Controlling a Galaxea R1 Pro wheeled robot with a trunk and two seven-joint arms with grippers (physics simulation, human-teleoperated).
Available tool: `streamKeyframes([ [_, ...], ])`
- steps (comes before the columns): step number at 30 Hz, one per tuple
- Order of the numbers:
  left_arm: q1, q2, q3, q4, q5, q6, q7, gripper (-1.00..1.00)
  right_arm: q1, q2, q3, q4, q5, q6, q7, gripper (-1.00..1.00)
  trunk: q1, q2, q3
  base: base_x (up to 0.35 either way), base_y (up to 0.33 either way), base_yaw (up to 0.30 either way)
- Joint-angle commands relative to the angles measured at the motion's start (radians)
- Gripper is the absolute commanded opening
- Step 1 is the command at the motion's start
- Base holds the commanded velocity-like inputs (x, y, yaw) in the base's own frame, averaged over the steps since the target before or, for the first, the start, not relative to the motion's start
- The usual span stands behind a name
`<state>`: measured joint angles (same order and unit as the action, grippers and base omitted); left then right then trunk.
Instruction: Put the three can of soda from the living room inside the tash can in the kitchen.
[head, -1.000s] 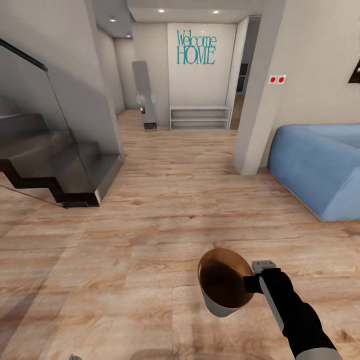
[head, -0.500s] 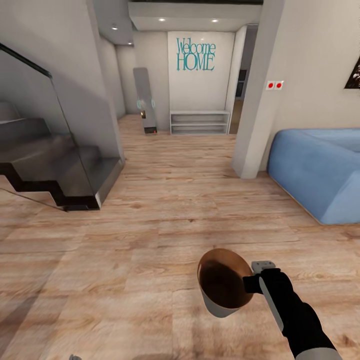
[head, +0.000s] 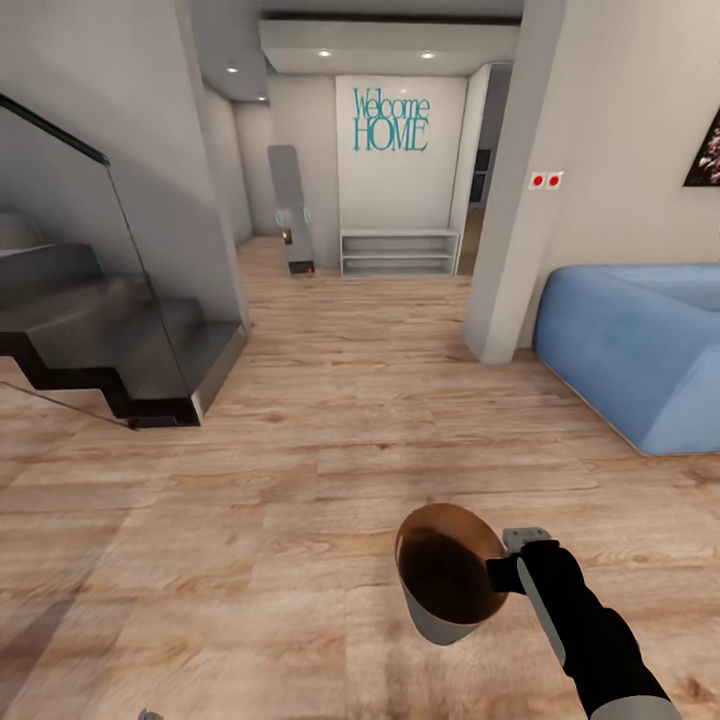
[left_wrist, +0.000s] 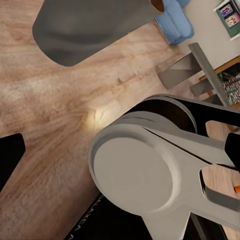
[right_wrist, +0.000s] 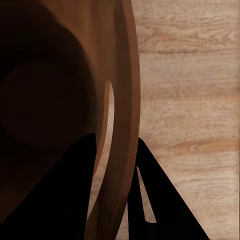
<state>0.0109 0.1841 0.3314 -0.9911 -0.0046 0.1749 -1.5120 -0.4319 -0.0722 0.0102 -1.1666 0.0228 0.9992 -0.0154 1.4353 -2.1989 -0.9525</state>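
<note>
Over wood floor (head: 250, 520), near blue sofa (head: 640, 350) — my right claw (head: 505, 573) clamped on bin (head: 445, 580) rim, one finger inside, one outside; bin held up, tilted. Stairs (head: 110, 350) ahead left. Left claw — can't tell state.

bright, even | ceiling spotlights (head: 322, 53) | soft floor shadows | sharp

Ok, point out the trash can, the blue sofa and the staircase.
trash can (head: 445, 580), head view, dark brown inside.
blue sofa (head: 640, 350), head view, rounded end.
staircase (head: 110, 340), head view, lower grey steps.
</note>
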Motion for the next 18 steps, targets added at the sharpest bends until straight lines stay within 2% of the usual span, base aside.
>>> streamKeyframes([
  [1,0.000,0.000,0.000,0.000,0.000,0.000,0.000,1.00,-0.001,0.000,0.000,0.001,-0.017,-0.001,0.003,-1.00,0.000,0.000,0.001,0.057,0.107,-0.022],
  [7,0.000,0.000,0.000,0.000,0.000,0.000,0.000,1.00,-0.001,0.000,0.000,0.005,-0.019,-0.002,0.003,-1.00,0.000,0.000,0.005,0.128,0.152,-0.150],
  [18,0.000,0.000,0.000,-0.001,0.000,-0.001,-0.001,1.00,-0.001,0.001,-0.001,0.005,-0.020,-0.002,0.003,-1.00,0.000,0.000,0.017,0.017,0.019,-0.250],
])
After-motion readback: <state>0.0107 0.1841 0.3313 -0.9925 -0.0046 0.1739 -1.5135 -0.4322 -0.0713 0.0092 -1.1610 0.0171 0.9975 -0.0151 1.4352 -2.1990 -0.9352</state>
